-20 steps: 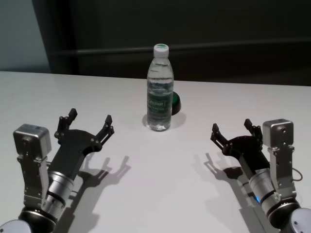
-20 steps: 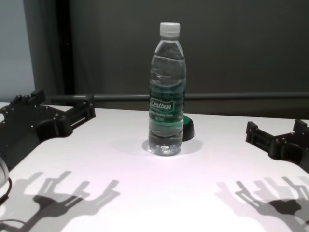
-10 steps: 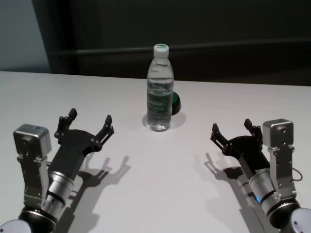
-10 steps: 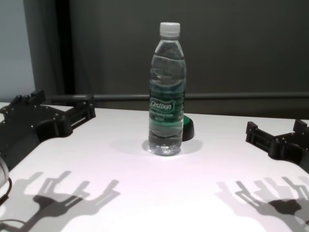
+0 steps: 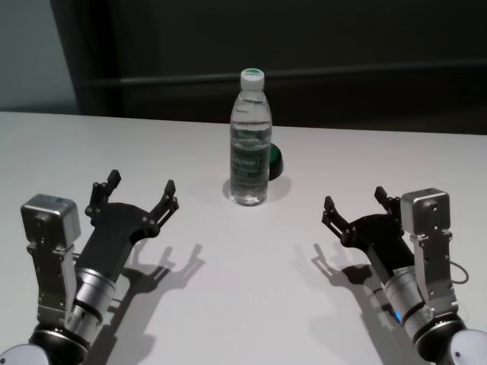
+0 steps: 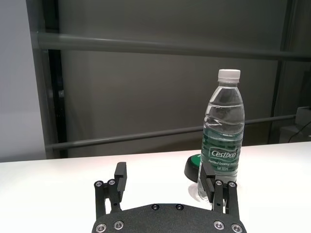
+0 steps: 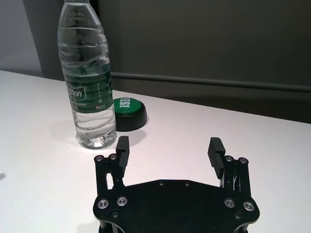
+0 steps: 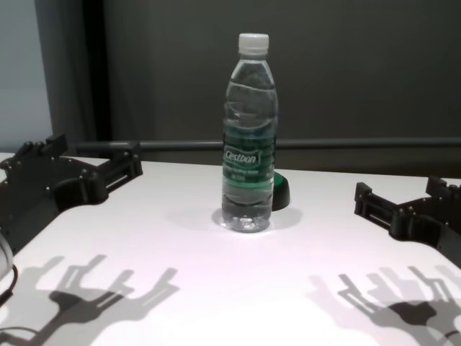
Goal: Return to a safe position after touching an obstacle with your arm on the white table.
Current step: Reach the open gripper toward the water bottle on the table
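The obstacle, a tall clear water bottle (image 5: 250,141) with a white cap and green Cestbon label, stands upright mid-table (image 8: 249,133); it also shows in the left wrist view (image 6: 223,133) and the right wrist view (image 7: 89,77). The white table (image 5: 243,304) spreads wide beneath it. My left gripper (image 5: 138,193) is open and empty, to the bottle's near left (image 8: 83,155) (image 6: 165,177). My right gripper (image 5: 354,204) is open and empty, to the bottle's near right (image 8: 400,194) (image 7: 167,148). Neither touches the bottle.
A small dark dome with a green top (image 5: 275,160) sits just behind and right of the bottle (image 8: 279,192) (image 7: 128,112) (image 6: 192,167). A dark wall with a horizontal rail (image 5: 365,72) runs behind the table's far edge.
My right gripper has moved a little to the left, toward the bottle. The left arm and the bottle have not moved.
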